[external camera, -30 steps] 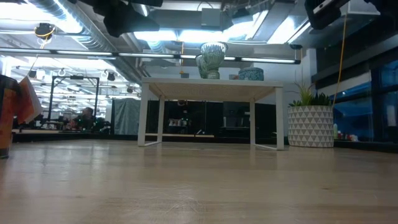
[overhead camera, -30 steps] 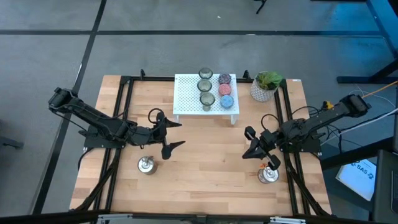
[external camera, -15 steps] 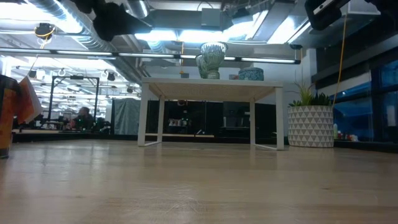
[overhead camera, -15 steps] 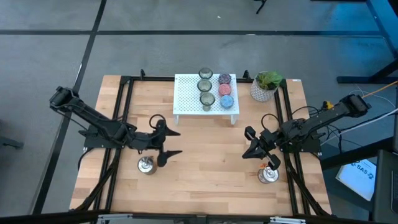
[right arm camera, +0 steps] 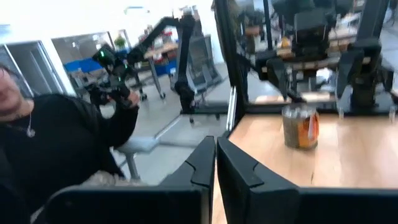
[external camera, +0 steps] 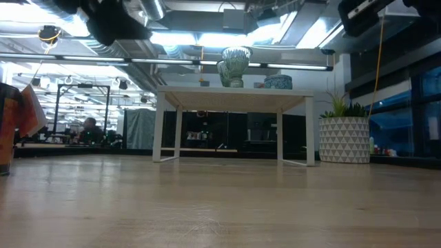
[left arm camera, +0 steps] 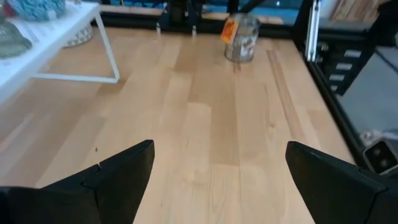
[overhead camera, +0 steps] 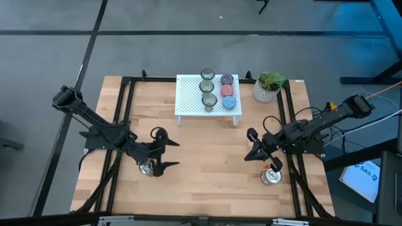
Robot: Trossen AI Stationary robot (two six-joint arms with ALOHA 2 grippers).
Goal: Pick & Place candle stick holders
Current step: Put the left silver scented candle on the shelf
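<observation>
On the white perforated rack (overhead camera: 191, 97) stand three olive-clear glass holders (overhead camera: 207, 86) and a purple (overhead camera: 227, 79), a pink (overhead camera: 227, 90) and a blue one (overhead camera: 228, 102). One silver holder (overhead camera: 147, 167) stands on the table near left, partly under my left arm. My left gripper (overhead camera: 171, 154) is open and empty above the table, its fingers just past that holder. The other silver holder (overhead camera: 271, 176) stands near right. My right gripper (overhead camera: 249, 154) is shut and empty beside it; its fingers meet in the right wrist view (right arm camera: 216, 155).
A white pot with a green plant (overhead camera: 267, 88) stands at the far right, beside the rack. Black frame rails (overhead camera: 122, 119) run along both sides of the table. Bare wood lies between the two arms. A person in dark clothes (right arm camera: 56, 149) is beyond the table.
My left gripper has drawn back toward the table's near edge and a little left, and has come over the near-left silver holder; it has stayed open. The holders have not moved.
</observation>
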